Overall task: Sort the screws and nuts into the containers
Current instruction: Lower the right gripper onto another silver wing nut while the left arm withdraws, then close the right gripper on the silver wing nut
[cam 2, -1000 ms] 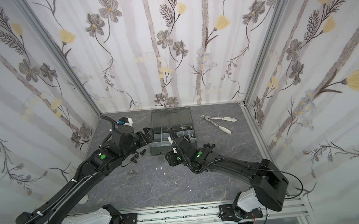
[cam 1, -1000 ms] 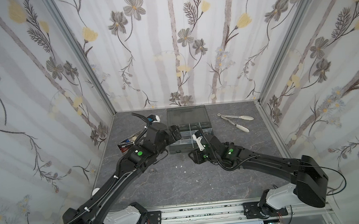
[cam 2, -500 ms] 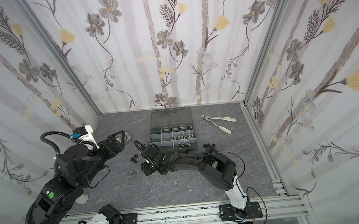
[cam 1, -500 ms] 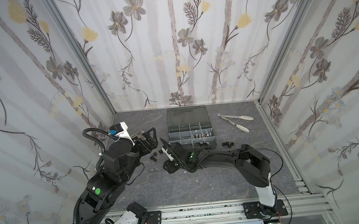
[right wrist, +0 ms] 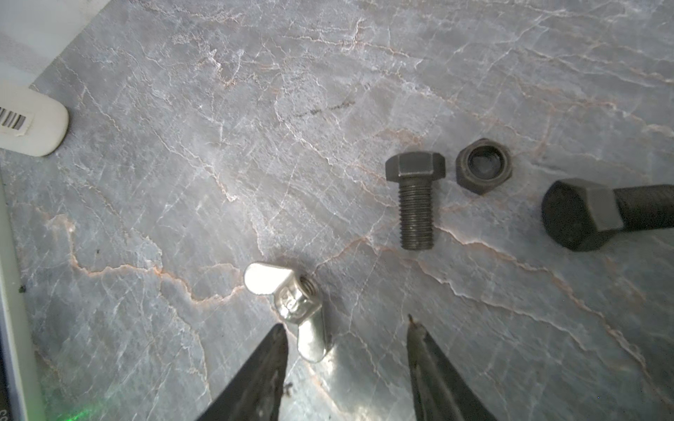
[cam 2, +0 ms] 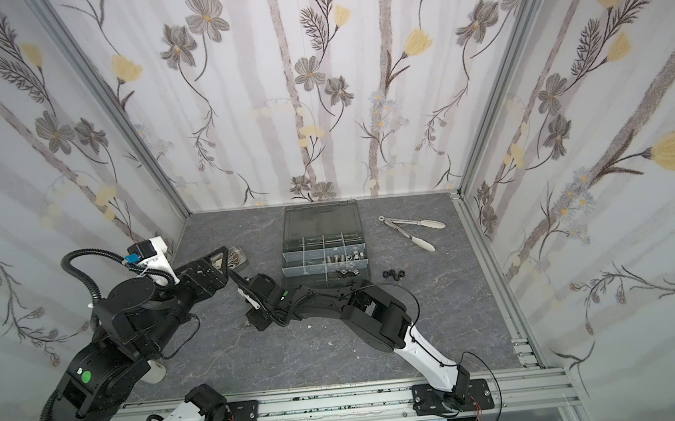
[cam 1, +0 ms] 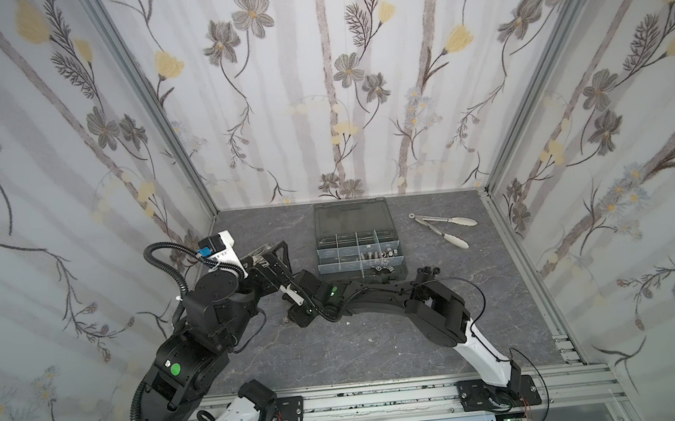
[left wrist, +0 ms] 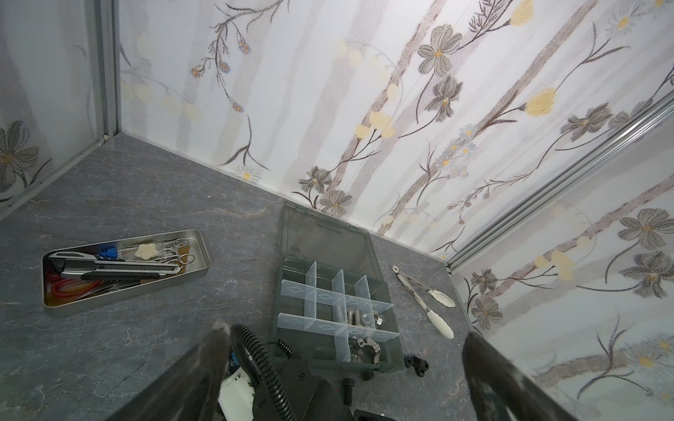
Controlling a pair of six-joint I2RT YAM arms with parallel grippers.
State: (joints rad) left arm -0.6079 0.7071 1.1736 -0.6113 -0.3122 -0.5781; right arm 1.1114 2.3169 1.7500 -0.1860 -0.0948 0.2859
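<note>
- While hovering low over the grey tabletop [right wrist: 255, 145], left of the middle in both top views, holding the right jaws partly open and gripping nothing.
- Pointing the dark fingertips [right wrist: 262, 371] at a silver wing nut [right wrist: 288, 310] lying on the tabletop, one wing just beside a fingertip; touching or apart, not possible to tell.
- Finding, a little beyond it, a black hex screw [right wrist: 415, 197] lying flat with a black hex nut [right wrist: 483, 166] just beside its head, and a second black screw [right wrist: 591, 215] nearby, partly cut off.
- Holding the left jaws wide open and empty, raised well above the tabletop and facing the organizer box [left wrist: 297, 291].
- Finding the organizer box at the back of the tabletop, its clear lid [cam 1: 351, 216] lying open, silver screws and nuts [left wrist: 359, 317] sitting in middle-row compartments and silver wing nuts [left wrist: 364, 348] in a front compartment.
- Noting a few black nuts [cam 1: 428, 270] lying loose on the tabletop just beside the box's front right corner.
- Noting a metal tray [left wrist: 127, 291] of tools left of the box and white-tipped tongs [cam 1: 441, 229] right of it.
</note>
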